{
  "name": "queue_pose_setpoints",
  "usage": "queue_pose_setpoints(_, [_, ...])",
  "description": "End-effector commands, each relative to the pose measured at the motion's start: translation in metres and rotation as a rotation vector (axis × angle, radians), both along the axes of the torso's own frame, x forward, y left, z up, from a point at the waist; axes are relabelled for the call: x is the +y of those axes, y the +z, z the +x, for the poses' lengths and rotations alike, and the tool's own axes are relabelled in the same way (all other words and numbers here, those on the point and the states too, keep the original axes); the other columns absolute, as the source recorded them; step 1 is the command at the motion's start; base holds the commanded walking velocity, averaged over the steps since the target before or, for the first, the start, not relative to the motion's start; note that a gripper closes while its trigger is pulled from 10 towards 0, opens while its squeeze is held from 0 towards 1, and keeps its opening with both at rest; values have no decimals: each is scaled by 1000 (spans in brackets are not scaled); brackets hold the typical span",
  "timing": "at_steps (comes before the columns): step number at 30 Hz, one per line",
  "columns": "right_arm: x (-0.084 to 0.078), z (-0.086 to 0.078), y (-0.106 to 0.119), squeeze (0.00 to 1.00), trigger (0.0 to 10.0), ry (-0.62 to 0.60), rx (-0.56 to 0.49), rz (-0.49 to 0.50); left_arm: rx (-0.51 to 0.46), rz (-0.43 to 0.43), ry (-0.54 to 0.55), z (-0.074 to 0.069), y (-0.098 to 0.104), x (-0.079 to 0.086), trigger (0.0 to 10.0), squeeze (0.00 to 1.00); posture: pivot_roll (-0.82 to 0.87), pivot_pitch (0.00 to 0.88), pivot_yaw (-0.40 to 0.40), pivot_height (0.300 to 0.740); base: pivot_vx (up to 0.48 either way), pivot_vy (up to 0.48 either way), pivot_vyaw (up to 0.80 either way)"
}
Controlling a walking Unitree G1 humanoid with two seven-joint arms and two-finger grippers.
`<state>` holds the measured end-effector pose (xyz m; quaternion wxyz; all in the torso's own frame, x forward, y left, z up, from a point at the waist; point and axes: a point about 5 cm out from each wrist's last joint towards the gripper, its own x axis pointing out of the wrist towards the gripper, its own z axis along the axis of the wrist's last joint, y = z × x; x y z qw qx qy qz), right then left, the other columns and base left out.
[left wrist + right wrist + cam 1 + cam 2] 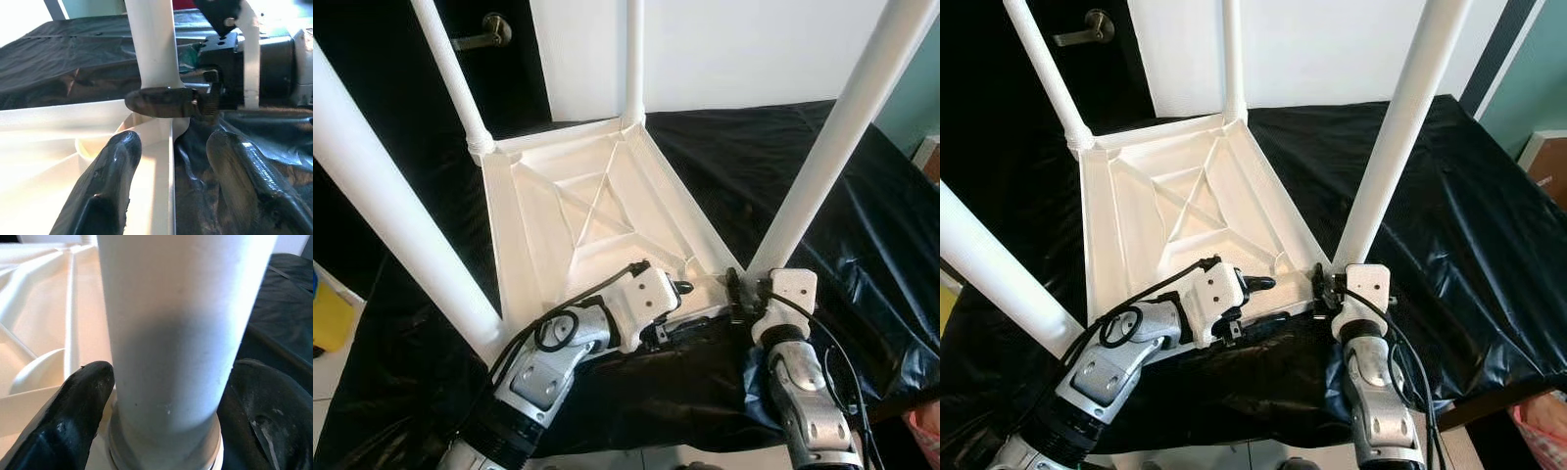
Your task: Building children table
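Note:
A white children's table (597, 201) lies upside down on a black cloth, its underside ribbed. Several white legs stand up from its corners. My right gripper (744, 282) is at the base of the near-right leg (832, 137), shut on it; the leg (166, 323) sits between the two black fingers (83, 406). My left gripper (690, 308) reaches along the table's near rim toward that same corner. It is open, with one finger (110, 166) over the white underside and the other over the cloth, the rim (171, 161) between them.
The black cloth (862, 225) covers a raised surface whose front edge runs just below my arms. A dark door with a lever handle (487, 31) stands at the back left. A yellow object (328, 313) sits on the floor at left, a box (1547, 162) at right.

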<state>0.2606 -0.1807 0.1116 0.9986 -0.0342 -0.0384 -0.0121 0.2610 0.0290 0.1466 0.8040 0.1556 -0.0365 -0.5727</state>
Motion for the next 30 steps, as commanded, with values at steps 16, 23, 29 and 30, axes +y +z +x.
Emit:
queue_pose_setpoints(16, [-40, 9, 11, 0, 10000, 400, 7, -96, 18, 1, 44, 2, -12, 13, 10000, 0, -151, 71, 47, 740, 0, 0, 0])
queue_pose_setpoints(23, [-35, 22, 14, 0, 9804, 535, 39, -134, 23, 6, 30, 1, -13, 12, 10000, 0, -150, 66, 53, 740, 0, 0, 0])
queue_pose_setpoints(29, [-34, 25, 11, 0, 0, 592, 57, -152, 18, 12, 27, 1, -13, 10, 10000, 0, -143, 67, 44, 740, 0, 0, 0])
queue_pose_setpoints(30, [-35, 25, 11, 0, 0, 598, 64, -157, 17, 12, 29, 1, -13, 10, 10000, 0, -143, 67, 43, 740, 0, 0, 0])
